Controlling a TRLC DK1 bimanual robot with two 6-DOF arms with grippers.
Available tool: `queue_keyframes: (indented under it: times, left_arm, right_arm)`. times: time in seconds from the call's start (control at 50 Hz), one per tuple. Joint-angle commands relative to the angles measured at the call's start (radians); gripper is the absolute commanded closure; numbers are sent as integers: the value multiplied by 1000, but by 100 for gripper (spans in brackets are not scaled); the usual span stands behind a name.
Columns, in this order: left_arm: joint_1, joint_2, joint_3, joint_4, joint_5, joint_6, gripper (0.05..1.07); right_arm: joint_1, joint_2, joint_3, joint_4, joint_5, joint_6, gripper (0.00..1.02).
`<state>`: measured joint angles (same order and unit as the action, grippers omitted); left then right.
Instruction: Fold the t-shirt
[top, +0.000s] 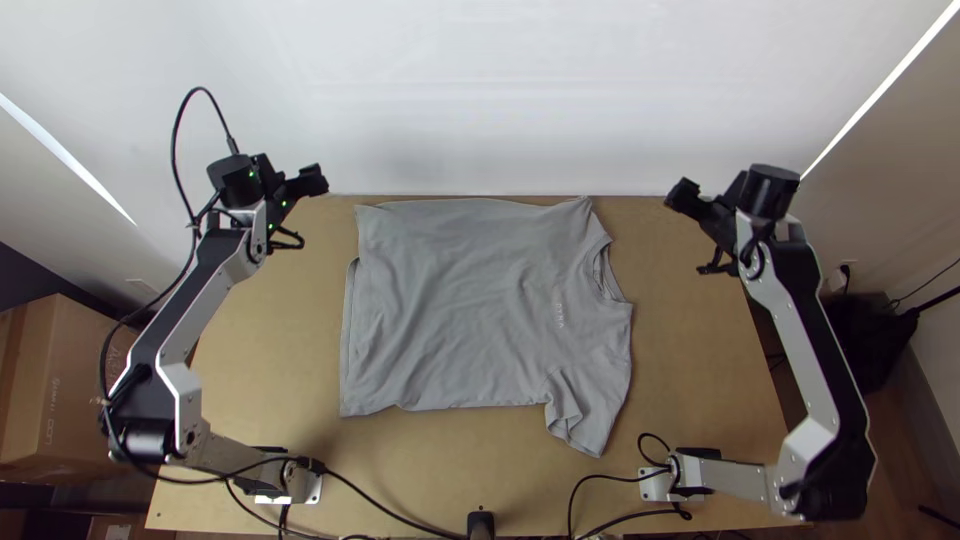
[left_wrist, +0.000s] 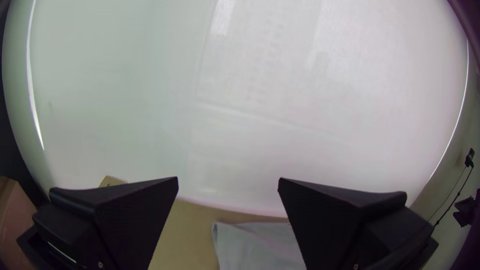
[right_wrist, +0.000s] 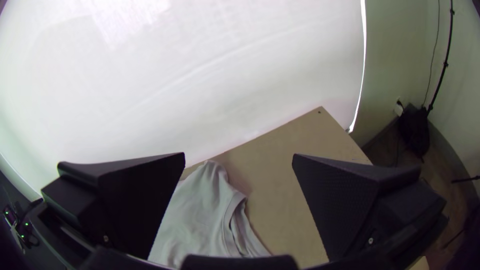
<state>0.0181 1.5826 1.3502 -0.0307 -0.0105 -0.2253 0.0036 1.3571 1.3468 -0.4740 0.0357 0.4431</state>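
Grey T-shirt (top: 460, 300) spread upon the worktop (top: 700, 380) | left claw (left_wrist: 228, 180) and right claw (right_wrist: 238, 155) released, clear of it | Step: early side folds, far edge (top: 470, 203) perhaps turned in | Next: grasp near sleeve (top: 586, 420), fold inward over body

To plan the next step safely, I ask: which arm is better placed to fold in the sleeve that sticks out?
Right, I think. The sleeve lies at the collar end of the t-shirt, toward the right arm's base; the open right hand is nearer to it than the left hand.
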Motion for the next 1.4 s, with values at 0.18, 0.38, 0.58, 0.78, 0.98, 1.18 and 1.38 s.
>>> queue_keyframes:
  times: [0.18, 0.38, 0.58, 0.78, 0.98, 1.18, 1.38]
  left_arm:
    - [42, -222, -187, -152, 55, -19, 9]
    - [60, -362, -301, -248, 124, -19, 9]
    - [65, -443, -355, -357, 145, -19, 10]
    - [77, -480, -370, -428, 175, -19, 10]
    - [80, -484, -370, -428, 175, -25, 9]
    - [82, -486, -361, -436, 175, -29, 9]
    - [85, -487, -358, -454, 175, -29, 9]
  right_arm:
    - [6, -197, -213, -172, -134, 195, 4]
    - [81, -216, -255, -339, -204, 221, 5]
    - [82, -194, -330, -465, -206, 175, 10]
    - [53, -181, -434, -538, -207, 77, 18]
    - [19, -147, -511, -522, -241, -14, 41]
    - [26, -84, -546, -522, -284, -43, 41]
    - [26, -18, -571, -456, -301, -53, 41]
